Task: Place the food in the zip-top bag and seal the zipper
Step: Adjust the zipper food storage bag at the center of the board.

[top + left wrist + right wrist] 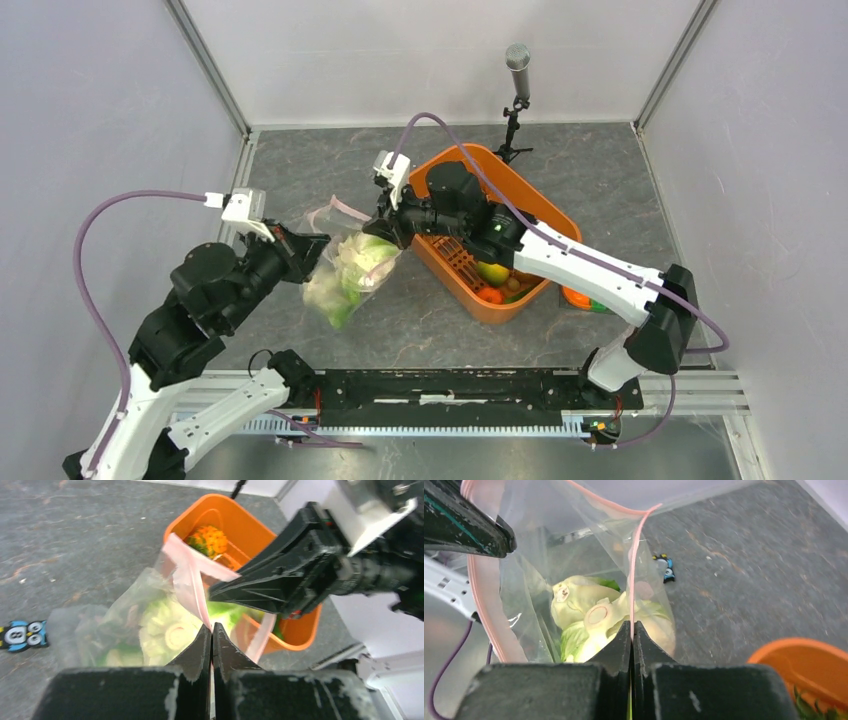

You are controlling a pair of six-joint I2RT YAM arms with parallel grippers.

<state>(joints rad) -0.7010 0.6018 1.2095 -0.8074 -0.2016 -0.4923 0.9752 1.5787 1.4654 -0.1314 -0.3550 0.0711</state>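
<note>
Looks like left gripper (211, 630) and right gripper (631, 627) each pinch tight on the zipper (635, 560), holding the zip-top bag (345, 275) mouth-up so the cabbage (584, 615) can't spill.

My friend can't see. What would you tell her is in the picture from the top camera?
Two robot arms hold a clear bag between them, with the left gripper and the right gripper each pinched shut on its top edge. Green-white cabbage sits inside the bag. Beside it, on the grey table, an orange basket holds more toy food.
</note>
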